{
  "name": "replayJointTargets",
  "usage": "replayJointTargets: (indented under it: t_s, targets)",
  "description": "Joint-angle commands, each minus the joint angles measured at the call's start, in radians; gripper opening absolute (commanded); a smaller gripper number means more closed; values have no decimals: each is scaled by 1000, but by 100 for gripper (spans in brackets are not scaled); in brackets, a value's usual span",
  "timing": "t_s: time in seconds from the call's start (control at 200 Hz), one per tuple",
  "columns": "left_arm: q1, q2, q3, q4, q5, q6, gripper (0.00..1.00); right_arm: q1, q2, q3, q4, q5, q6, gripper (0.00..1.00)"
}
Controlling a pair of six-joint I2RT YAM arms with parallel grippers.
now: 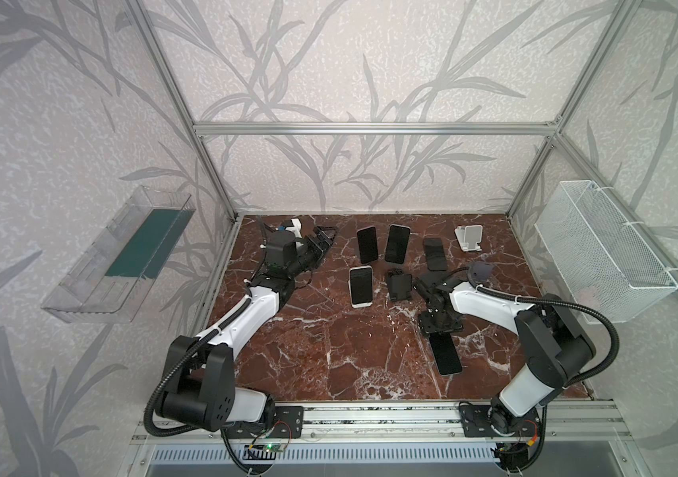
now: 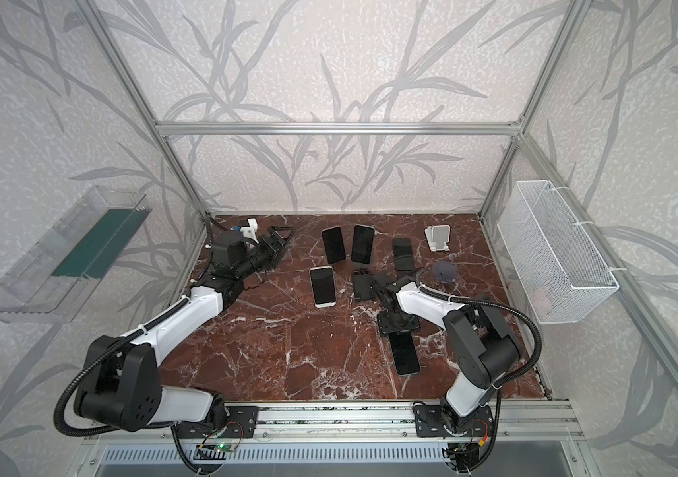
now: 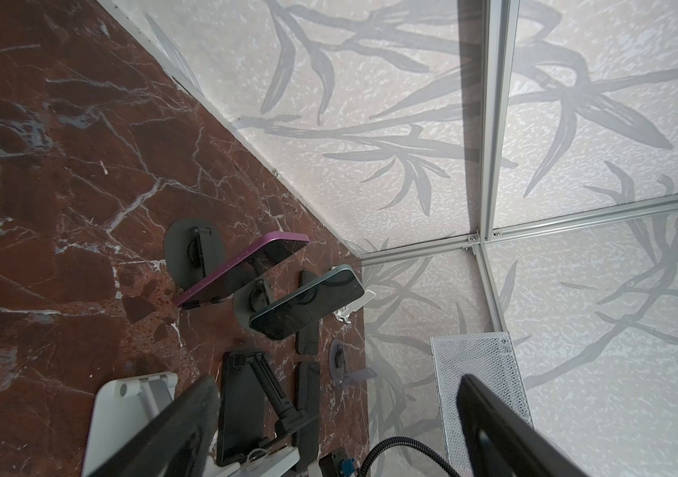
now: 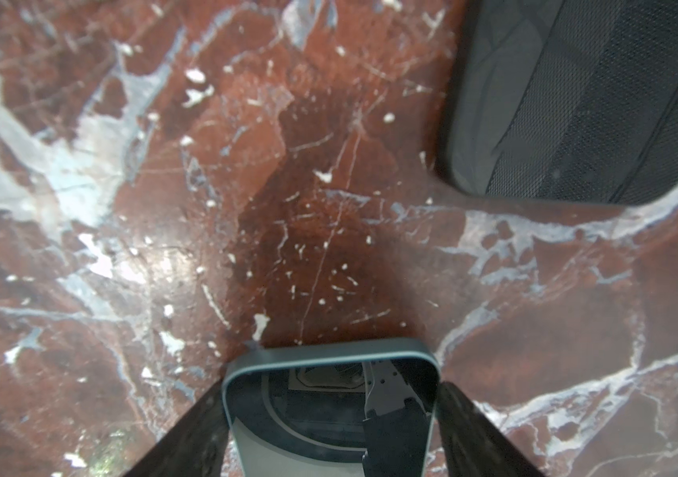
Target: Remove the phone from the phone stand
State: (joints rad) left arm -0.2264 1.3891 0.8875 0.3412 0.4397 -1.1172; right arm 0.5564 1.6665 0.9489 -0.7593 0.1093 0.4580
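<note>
A dark-screened phone with a blue-grey rim lies low on the marble table, off every stand. My right gripper points down over its far end. In the right wrist view, the gripper is shut on the phone, one finger against each long edge. Behind it stands a grey round phone stand with nothing on it. My left gripper hangs open at the back left, holding nothing.
Two dark phones lean on stands at the back, near a white-framed phone and a black stand. A dark phone lies flat behind the right gripper. There is a white stand and a wire basket.
</note>
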Motion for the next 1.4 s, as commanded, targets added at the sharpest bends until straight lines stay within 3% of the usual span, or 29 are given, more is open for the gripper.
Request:
replayJointTargets:
  t_s: [0.0, 0.29, 0.725, 1.195, 1.395]
  targets:
    - [-3, -20, 21, -1, 0, 10, 90, 6, 1, -56, -18, 10, -18, 76]
    - [-2, -21, 19, -7, -11, 20, 91, -38, -46, -114, 68, -85, -69, 71]
    - [-3, -8, 20, -9, -10, 25, 91, -106, -44, -40, 22, 28, -83, 70]
    - [-4, -10, 21, -7, -9, 23, 91, -115, -19, -14, 12, 47, -78, 77]
    - [-5, -4, 24, -7, -3, 22, 91, -115, -107, 42, -46, 61, -61, 85]
